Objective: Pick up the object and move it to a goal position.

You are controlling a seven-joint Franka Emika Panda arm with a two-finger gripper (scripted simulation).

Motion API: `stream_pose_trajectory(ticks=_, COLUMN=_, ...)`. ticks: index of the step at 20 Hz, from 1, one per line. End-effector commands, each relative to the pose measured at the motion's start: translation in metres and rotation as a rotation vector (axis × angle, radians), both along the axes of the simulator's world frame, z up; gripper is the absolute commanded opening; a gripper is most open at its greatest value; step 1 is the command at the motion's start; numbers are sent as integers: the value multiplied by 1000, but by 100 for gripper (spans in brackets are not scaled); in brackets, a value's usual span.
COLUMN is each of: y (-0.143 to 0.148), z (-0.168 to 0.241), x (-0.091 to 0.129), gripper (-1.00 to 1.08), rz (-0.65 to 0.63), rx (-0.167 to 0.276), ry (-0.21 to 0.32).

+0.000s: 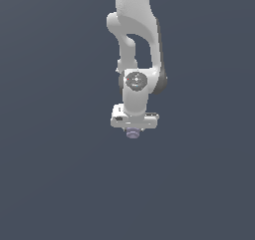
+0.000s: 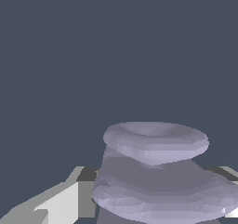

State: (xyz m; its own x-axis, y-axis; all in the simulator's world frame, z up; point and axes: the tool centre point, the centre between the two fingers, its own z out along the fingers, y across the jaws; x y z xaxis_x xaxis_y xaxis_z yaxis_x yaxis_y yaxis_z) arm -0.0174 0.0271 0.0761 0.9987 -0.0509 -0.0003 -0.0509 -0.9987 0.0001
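The object (image 1: 132,133) is a small pale lavender-grey ribbed cylinder that pokes out just below the white hand of my gripper (image 1: 133,129) in the exterior view. In the wrist view the object (image 2: 155,172) fills the near field as stacked rounded discs. A white finger (image 2: 60,204) presses against one side of it, and a sliver of the other finger (image 2: 232,212) meets the opposite side. The gripper is shut on the object. The fingertips themselves are hidden behind the object.
The white arm (image 1: 134,45) comes down from the top of the exterior view. Everything around it is a plain dark blue-grey ground (image 1: 50,184), with no other objects, edges or goal marker showing.
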Motion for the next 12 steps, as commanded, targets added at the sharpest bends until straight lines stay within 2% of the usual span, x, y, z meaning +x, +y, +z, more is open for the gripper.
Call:
stream_pose_trajectory(ticks=1, y=7, z=16, x=-5, gripper=-100, rz=0, rx=0, ry=-1)
stream_pose_trajectory(ticks=12, y=55, z=119, x=-41, gripper=-100, rz=1, rx=-2, ry=-1)
